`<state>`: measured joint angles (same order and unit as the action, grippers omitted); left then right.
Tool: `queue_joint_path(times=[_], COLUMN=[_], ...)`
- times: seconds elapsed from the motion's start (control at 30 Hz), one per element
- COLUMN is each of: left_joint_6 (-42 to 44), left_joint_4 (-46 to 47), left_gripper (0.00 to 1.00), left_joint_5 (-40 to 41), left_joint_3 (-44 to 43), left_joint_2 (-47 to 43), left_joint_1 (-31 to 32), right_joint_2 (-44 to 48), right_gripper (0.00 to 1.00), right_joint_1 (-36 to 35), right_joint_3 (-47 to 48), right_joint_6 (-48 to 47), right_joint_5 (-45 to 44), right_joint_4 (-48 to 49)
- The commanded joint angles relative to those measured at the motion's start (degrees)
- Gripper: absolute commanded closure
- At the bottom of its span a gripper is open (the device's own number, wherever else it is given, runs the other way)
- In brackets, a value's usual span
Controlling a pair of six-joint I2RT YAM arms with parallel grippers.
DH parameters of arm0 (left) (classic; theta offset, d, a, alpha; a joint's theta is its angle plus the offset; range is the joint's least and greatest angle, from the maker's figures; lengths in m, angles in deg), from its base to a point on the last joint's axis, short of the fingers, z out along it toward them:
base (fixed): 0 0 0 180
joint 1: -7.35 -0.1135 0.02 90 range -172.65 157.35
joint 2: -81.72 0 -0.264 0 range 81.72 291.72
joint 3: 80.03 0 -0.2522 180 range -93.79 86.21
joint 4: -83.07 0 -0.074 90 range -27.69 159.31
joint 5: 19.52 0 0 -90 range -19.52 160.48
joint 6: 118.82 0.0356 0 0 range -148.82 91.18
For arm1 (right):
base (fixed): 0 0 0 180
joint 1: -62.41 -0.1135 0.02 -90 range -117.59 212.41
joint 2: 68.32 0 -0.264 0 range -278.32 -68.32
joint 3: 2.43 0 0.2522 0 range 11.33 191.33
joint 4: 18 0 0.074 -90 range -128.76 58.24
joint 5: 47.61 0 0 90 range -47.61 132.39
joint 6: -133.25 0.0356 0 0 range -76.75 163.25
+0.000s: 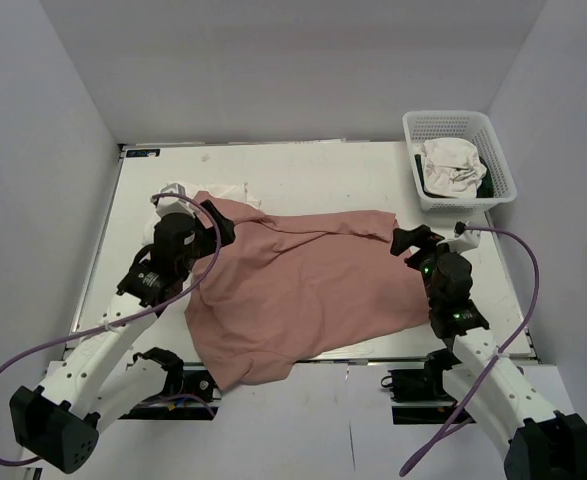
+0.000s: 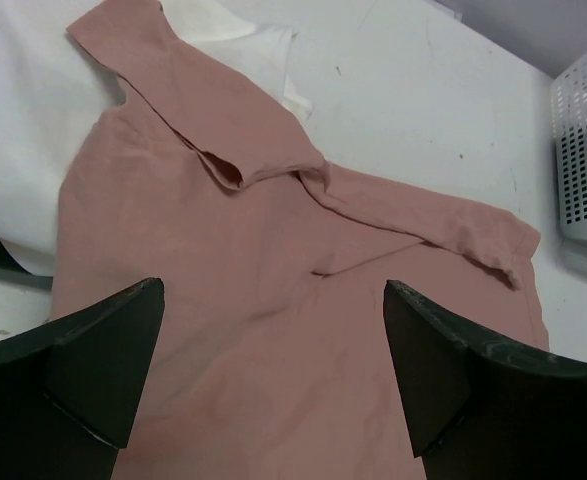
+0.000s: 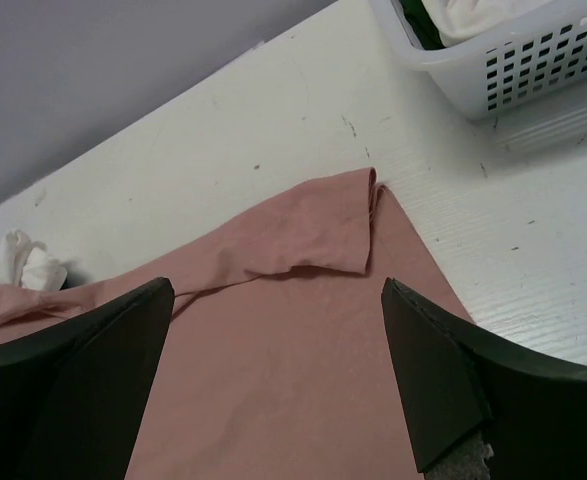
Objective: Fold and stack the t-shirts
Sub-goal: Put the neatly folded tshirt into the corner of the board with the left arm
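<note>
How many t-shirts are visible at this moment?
3. The pink t-shirt is spread mid-table; a white t-shirt lies partly under its far-left corner; a second white t-shirt is bunched in the basket, where more may be hidden.

A white table (image 1: pixel 303 170) fills the middle of the top view. It has small dark marks on it. A plain grey back wall (image 1: pixel 293 60) is at the top. A left wall (image 1: pixel 23 150) and a right wall (image 1: pixel 563 80) stand at the sides. The light is soft.
</note>
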<state>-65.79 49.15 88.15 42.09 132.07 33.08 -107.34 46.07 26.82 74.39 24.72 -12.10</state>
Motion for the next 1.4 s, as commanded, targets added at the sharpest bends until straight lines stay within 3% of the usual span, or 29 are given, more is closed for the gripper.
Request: queue_joint_path(times=[0.0,0.07,0.27,0.33,0.5,0.63,0.73,0.93,1.13,1.37], left_joint_6=[0.58,0.58,0.58,0.58,1.28,0.76,0.23,-0.38,-0.38,1.81], left_joint_4=[-2.77,-2.78,-2.78,-2.78,-4.35,-6.73,-5.51,-5.5,-4.98,-1.99], left_gripper=[0.0,0.0,0.0,0.0,0.0,0.0,0.0,0.0,0.0,0.0], left_joint_5=[-1.5,-1.5,-2.99,-3.52,-4.66,-4.05,-3.43,-3.43,-2.91,-5.81], left_joint_3=[-3.95,-3.96,-2.9,-2.9,-2.98,-2.82,-1.68,-0.1,-0.62,-2.38], left_joint_2=[-0.07,-0.68,-2.01,-2.53,-1.83,-1.83,-4.2,-5.44,-3.68,0.19], left_joint_1=[0.19,0.19,0.19,0.19,0.19,0.19,0.19,0.19,0.19,0.19], right_joint_2=[-0.26,-0.61,-7.36,-15.79,-35.75,-51.97,-59.29,-69.86,-70.05,-61.18], right_gripper=[0.1,0.1,0.1,0.1,0.1,0.1,0.1,0.1,0.1,0.1], right_joint_1=[-0.27,-0.1,-0.54,-1.5,-11.14,-21.68,-25.39,-26.46,-26.11,-23.13], right_joint_3=[3.06,2.27,4.72,10.93,21.86,35.54,42.68,46.3,38.32,23.47], right_joint_6=[-0.2,-0.11,-4.86,-5.99,-6.61,-9.33,-9.43,-6.88,-1.55,4.01], right_joint_5=[0.35,1.06,16.96,25.88,34.19,32.62,31.29,30.33,23.74,10.65], right_joint_4=[1.87,2.4,5.84,4.17,1.34,-2.58,-7.96,-10.86,-10.26,-12.45])
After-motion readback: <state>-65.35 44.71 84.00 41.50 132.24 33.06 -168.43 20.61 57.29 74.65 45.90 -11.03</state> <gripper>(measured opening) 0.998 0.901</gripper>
